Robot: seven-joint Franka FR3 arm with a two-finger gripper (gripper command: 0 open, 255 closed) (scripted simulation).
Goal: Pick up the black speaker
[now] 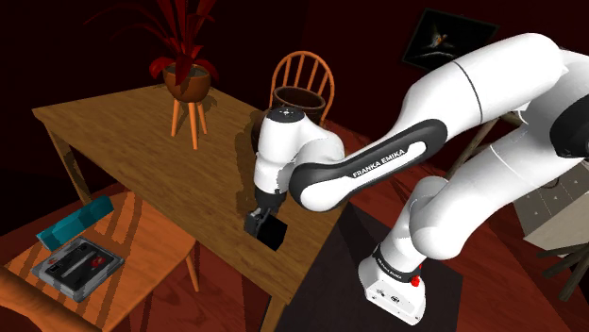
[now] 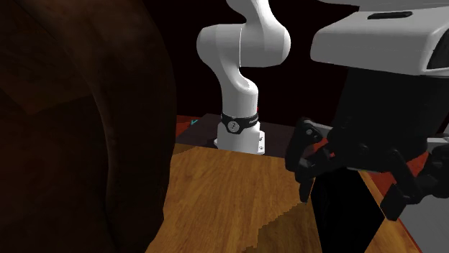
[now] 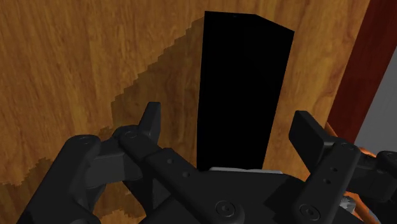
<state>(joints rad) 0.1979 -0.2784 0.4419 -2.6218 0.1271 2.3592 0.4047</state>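
In the shoulder view the white arm (image 1: 378,165) bends down from the right of the frame to the near edge of the wooden surface (image 1: 123,141), just below the middle of the picture, where the pincer (image 1: 261,223) hangs over the black speaker (image 1: 274,232). The speaker is a tall, plain black box standing upright close to that edge. In the wrist view the pincer (image 3: 230,126) is open. Its two fingers (image 3: 151,121) stand apart on either side of the speaker (image 3: 242,89), with wood showing between each finger and the box, so neither touches it. In the second exterior view, the pincer (image 2: 347,195) is at the right of the frame, spread above the speaker (image 2: 342,223). A potted plant (image 1: 187,80) stands at the upper left of the shoulder view, on the far part of the surface.
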